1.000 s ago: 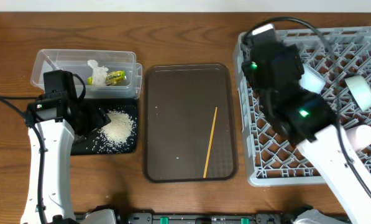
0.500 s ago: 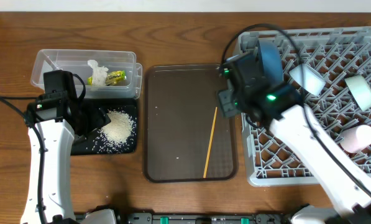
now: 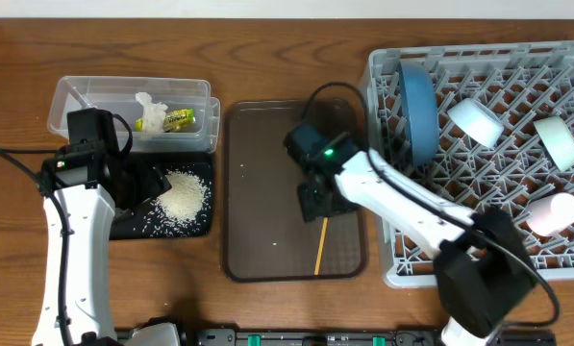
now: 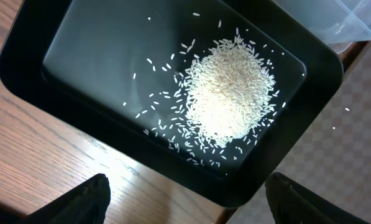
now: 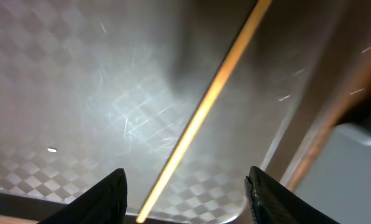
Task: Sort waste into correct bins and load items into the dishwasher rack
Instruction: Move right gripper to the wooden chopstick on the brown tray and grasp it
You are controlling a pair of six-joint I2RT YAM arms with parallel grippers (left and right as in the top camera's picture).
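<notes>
Right gripper hangs low over the brown serving tray, jaws part open, nothing held. Chopstick lies flat on that tray and runs diagonally up between the two fingers, nearer the left one in the wrist view, touching neither. From overhead the gripper covers the chopstick's upper end; the lower end sticks out toward the tray's near edge.

Left gripper hovers over the black tray, jaws wide, nothing held. Rice sits in a heap toward one end of the black tray, with loose grains scattered around it inside the tray.

Clear tub is just behind the black tray, with the tissue and wrapper inside, side by side at its right end.

Dishwasher rack is right of the brown tray. Dark-blue plate stands on edge at the rack's left side. Light-blue bowl, mint-green bowl and cup sit among the pegs further right, apart from each other.
</notes>
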